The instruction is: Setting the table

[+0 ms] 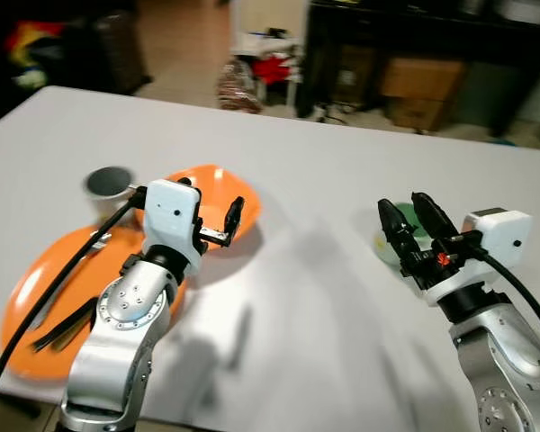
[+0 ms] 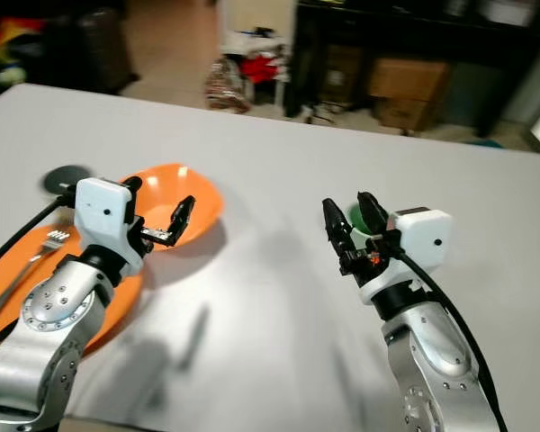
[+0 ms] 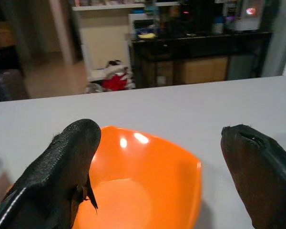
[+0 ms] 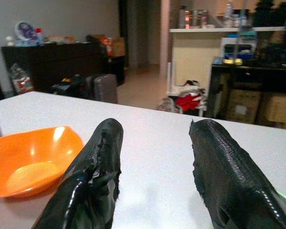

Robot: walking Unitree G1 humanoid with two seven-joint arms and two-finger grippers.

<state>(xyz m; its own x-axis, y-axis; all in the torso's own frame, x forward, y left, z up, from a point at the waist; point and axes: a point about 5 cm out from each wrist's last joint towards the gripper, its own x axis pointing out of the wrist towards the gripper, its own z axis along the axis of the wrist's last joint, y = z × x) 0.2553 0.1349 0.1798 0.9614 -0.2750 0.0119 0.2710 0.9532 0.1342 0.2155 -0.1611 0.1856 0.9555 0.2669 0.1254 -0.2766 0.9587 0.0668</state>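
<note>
An orange bowl (image 1: 218, 184) sits on the white table (image 1: 324, 297), touching the far edge of an orange plate (image 1: 36, 288). A fork (image 1: 90, 247) and a dark utensil (image 1: 67, 322) lie on the plate. A grey cup (image 1: 108, 183) stands just beyond the plate. My left gripper (image 1: 214, 211) hovers open over the bowl (image 3: 143, 191), holding nothing. On the right, my right gripper (image 1: 405, 205) is open and empty, raised above the table. A green round dish (image 1: 384, 245) lies partly hidden behind its fingers (image 4: 100, 157).
The table's middle between the two arms is bare, and its near edge runs close under both arms. Beyond the far edge stand a dark cabinet (image 1: 414, 54) with cardboard boxes and a pile of clutter (image 1: 252, 76) on the floor.
</note>
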